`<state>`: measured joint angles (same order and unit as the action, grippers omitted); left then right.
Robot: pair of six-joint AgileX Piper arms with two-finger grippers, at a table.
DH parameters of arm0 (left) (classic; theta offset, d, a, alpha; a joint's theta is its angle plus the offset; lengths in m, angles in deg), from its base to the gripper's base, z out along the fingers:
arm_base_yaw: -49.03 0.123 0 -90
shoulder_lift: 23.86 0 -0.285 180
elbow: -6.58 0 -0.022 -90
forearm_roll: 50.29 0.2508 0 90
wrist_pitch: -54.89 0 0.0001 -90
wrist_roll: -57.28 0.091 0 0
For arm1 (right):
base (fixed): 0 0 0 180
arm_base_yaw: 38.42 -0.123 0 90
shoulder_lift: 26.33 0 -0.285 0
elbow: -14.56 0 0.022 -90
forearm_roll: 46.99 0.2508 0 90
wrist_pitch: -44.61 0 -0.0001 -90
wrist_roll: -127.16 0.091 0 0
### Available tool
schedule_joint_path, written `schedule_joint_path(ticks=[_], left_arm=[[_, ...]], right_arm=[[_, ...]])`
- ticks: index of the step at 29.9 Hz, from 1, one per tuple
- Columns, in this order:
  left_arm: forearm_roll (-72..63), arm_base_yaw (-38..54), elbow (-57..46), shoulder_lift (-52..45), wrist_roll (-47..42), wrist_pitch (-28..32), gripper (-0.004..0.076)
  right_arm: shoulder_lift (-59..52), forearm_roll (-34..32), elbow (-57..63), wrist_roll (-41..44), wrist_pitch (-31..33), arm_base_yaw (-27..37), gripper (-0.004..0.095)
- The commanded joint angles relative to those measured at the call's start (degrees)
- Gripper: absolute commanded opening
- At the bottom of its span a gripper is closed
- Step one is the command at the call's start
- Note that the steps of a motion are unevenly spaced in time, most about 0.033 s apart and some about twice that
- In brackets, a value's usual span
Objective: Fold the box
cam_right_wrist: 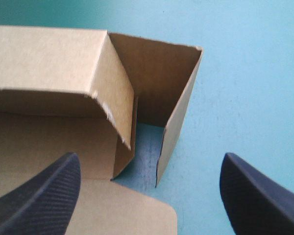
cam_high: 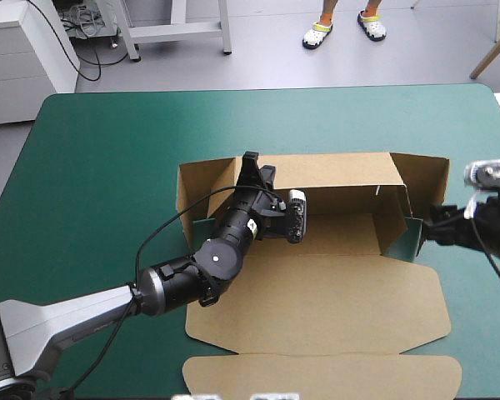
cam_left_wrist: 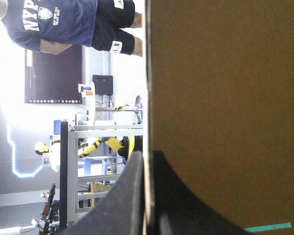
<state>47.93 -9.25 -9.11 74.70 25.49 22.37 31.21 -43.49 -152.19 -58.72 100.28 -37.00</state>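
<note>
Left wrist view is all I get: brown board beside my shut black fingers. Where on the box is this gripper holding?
Observer: The left gripper pinches the raised far wall of the brown cardboard box, toward that wall's left end.
Operator: Is the other arm on the box too?
Observer: No. The right gripper is open at the box's right end, with the upright end wall ahead of its fingers.
Operator: And the lid?
Observer: The broad brown lid panel lies flat on the teal-green cover, on the box's near side.
</note>
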Motion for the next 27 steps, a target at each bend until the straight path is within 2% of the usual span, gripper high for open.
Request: schedule_joint_path(ticks=[1, 14, 20, 25, 27], left_arm=[[5.7, -0.64, 1.26, -2.31, -1.65, -0.06, -0.001], [5.7, -0.64, 1.26, -2.31, -1.65, -0.17, -0.001], [5.56, -0.64, 1.26, -2.31, -1.65, -0.27, -0.001], [5.46, -0.64, 1.26, -2.31, -1.65, -0.5, -0.001], [5.46, -0.64, 1.26, -2.31, -1.81, -0.5, -0.001]], right_arm=[[8.66, -0.31, -9.58, -0.01, -3.51, -0.22, 0.0711], [33.26, -0.53, -32.29, -0.25, 1.09, -0.11, 0.0711], [41.22, -0.53, -36.05, -0.14, 1.85, -0.11, 0.071], [45.38, -5.32, -36.15, 0.08, 5.56, 0.21, 0.0711], [45.96, -5.19, -36.15, -0.09, 6.77, 1.08, 0.0711]])
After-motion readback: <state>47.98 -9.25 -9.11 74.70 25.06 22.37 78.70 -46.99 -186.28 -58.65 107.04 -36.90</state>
